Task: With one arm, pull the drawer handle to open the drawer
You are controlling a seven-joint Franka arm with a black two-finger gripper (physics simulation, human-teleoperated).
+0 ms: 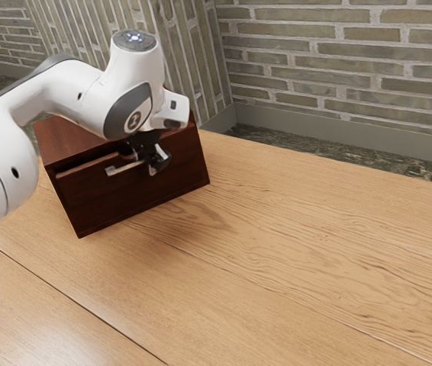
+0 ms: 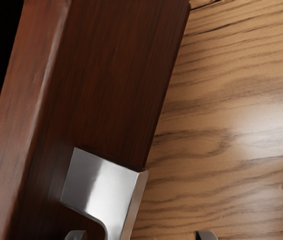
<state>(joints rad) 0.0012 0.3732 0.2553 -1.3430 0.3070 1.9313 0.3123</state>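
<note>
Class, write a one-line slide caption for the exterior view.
White arm with its black claw at the silver handle of a dark wooden drawer box on a wooden table.

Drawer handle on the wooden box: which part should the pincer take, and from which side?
Take the handle on its raised flat bar, inboard of the bent leg, coming down from above. The bar stands off the wood, leaving a gap behind it, and runs along the front, so the pincer should probably straddle its narrow width, then pull outward.
</note>
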